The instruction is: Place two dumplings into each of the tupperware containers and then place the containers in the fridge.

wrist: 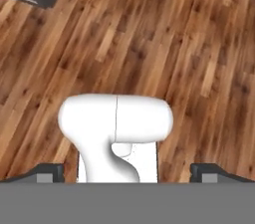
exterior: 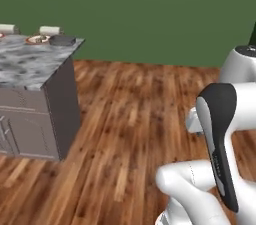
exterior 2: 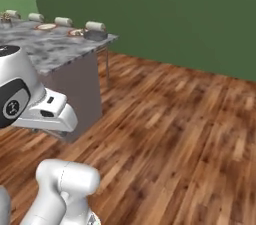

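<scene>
A grey tupperware container (exterior: 62, 40) (exterior 2: 95, 34) sits at the far right corner of the marble counter, far from the arm. Next to it lies a round red-rimmed plate (exterior: 37, 39) (exterior 2: 76, 32); the dumplings are too small to make out from here. The fridge is out of view. In the hand view my gripper (wrist: 128, 173) is open, with its two dark fingertips (wrist: 50, 173) wide apart and nothing held. It looks down over the wooden floor, well away from the counter.
The counter island (exterior: 30, 64) (exterior 2: 60, 51) stands on grey cabinets at the left. White rolls (exterior 2: 95, 25) line its far edge, and a second plate (exterior 2: 46, 27) lies further back. Wooden floor (exterior: 135, 119) stretches to a green wall (exterior 2: 165, 14).
</scene>
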Motion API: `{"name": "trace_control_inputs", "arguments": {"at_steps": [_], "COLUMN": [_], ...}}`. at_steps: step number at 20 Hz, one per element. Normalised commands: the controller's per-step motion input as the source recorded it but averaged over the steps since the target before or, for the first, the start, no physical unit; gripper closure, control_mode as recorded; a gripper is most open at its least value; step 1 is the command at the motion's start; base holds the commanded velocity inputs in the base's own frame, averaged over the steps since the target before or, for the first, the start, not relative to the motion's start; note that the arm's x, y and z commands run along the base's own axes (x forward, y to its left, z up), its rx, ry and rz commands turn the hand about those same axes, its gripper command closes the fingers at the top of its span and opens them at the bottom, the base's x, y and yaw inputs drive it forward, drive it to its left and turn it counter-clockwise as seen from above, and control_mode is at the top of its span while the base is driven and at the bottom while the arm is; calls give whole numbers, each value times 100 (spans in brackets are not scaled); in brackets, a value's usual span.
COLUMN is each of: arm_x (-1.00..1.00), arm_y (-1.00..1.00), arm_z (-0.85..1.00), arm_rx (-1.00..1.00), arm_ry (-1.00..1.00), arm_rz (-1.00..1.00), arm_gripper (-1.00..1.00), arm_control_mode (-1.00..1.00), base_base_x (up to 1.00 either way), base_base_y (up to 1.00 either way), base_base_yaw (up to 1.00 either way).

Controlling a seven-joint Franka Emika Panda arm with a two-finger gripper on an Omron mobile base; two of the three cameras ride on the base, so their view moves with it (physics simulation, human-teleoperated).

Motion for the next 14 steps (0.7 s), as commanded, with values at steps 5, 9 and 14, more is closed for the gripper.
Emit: {"name": "trace_control_inputs", "arguments": {"at_steps": [5, 9, 14], "arm_x": [0, 0, 0], "arm_y": [0, 0, 0], "arm_z": [0, 0, 0], "arm_rx": [0, 0, 0], "arm_ry": [0, 0, 0], "arm_rz": [0, 0, 0], "arm_gripper": [-100, -100, -100], "arm_control_mode": [100, 100, 100], "base_base_x": [100, 100, 100], "base_base_y": [2, -1, -20], "base_base_yaw": [-8, 0, 0]}}
